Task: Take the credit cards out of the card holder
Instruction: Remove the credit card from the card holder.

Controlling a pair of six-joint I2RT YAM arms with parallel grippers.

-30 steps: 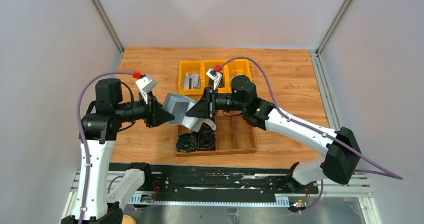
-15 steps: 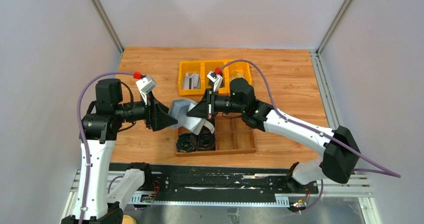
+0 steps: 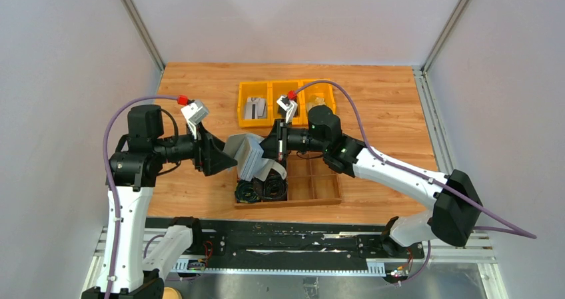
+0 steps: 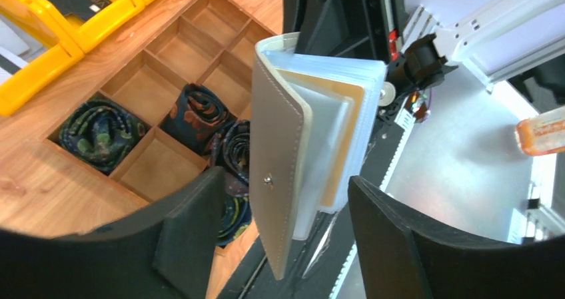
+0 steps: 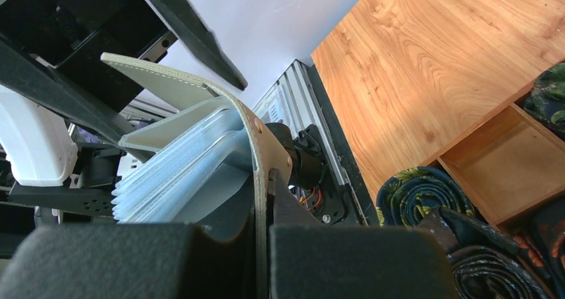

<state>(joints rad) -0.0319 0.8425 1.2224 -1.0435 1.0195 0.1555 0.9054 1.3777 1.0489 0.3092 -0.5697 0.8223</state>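
Above the tray (image 3: 313, 187), right hand (image 5: 263, 246) clamps card holder (image 4: 276, 152), left hand (image 4: 286, 236) spread, credit cards (image 4: 352, 102) indistinct.

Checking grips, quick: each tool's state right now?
Left tool: open, straddling the soft grey folding card holder.
Right tool: closed on the card holder's cover.

Top external: high behind the near edge, looks down over the whole table (image 3: 200, 86). Left wrist: close, faces right toward the near edge. Right wrist: closer, faces left. Shared by all three: card holder (image 3: 248, 154), wooden tray (image 3: 313, 186).
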